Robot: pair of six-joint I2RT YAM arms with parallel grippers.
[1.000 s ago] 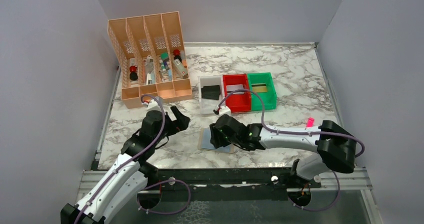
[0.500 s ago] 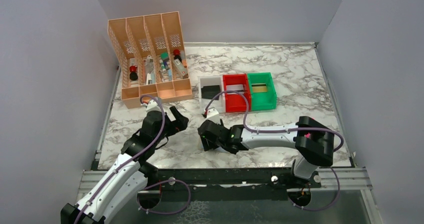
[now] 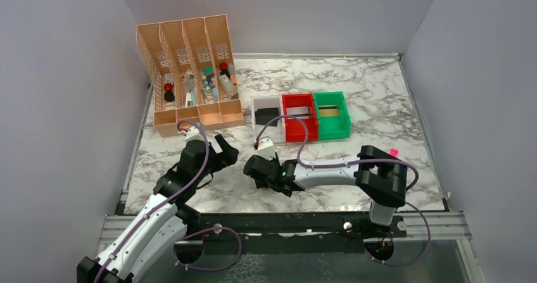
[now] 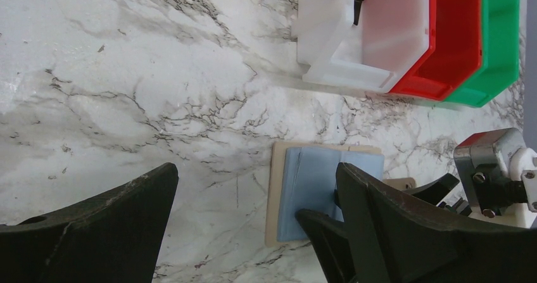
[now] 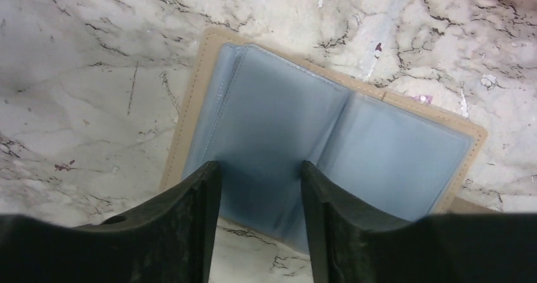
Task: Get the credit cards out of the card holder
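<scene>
Card-pulling looks nearly done: the card holder lies open at near centre, pockets seemingly empty, under your right gripper, jaws parted. Your left gripper hangs spread wide just left; probe each pocket next.

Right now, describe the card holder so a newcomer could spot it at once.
On the marble table, look on the near side of the row of plastic bins, under the right end effector. The card holder lies open: tan border around pale blue-grey lining, unlike the rigid bins.

Left gripper gapes wide; right gripper, reaching left, has jaws parted.
</scene>
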